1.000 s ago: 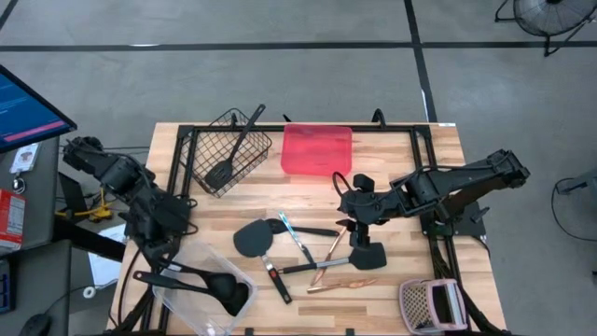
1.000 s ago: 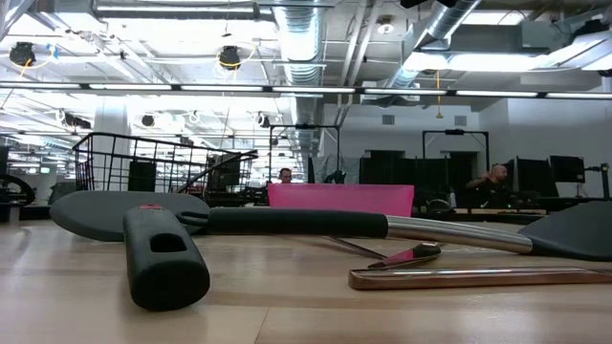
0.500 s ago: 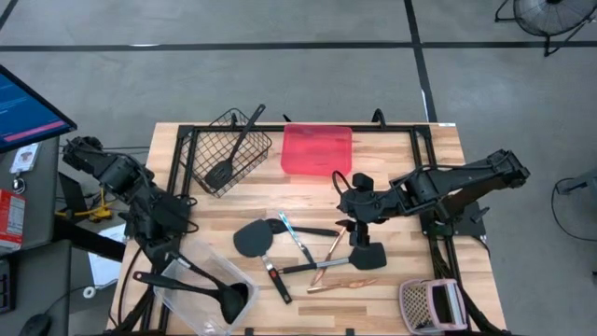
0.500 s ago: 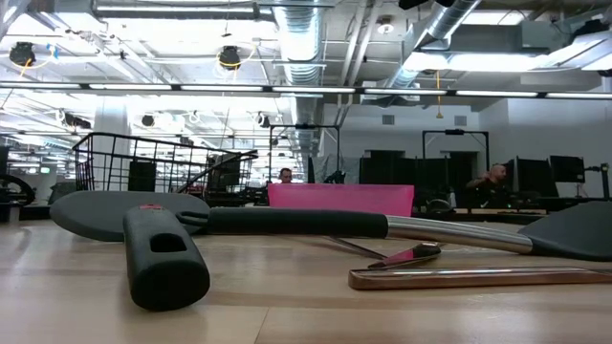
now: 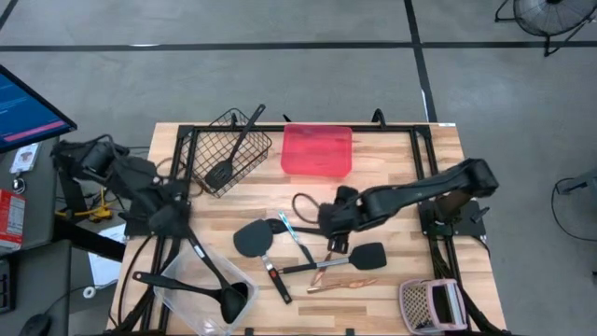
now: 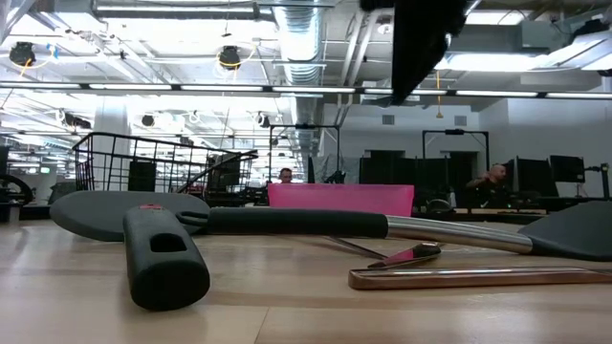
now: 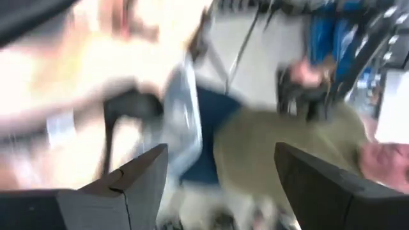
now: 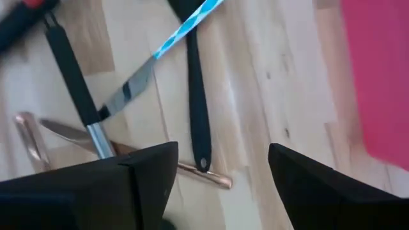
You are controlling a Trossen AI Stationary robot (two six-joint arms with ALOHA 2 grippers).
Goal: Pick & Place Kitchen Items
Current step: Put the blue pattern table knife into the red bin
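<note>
High view: left gripper empty, fingers spread, beside clear tub; right gripper spread, empty, above utensils

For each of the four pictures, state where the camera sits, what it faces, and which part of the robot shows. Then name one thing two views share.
High view: above the table, straight down; both arms, left gripper and right gripper.
Low view: table-top height, level across a black spatula toward the room; a dark arm part at top.
Left wrist view: on the left arm; blurred, own open fingers.
Right wrist view: on the right arm, over utensils; own open fingers.
Shared: the red tray.
</note>
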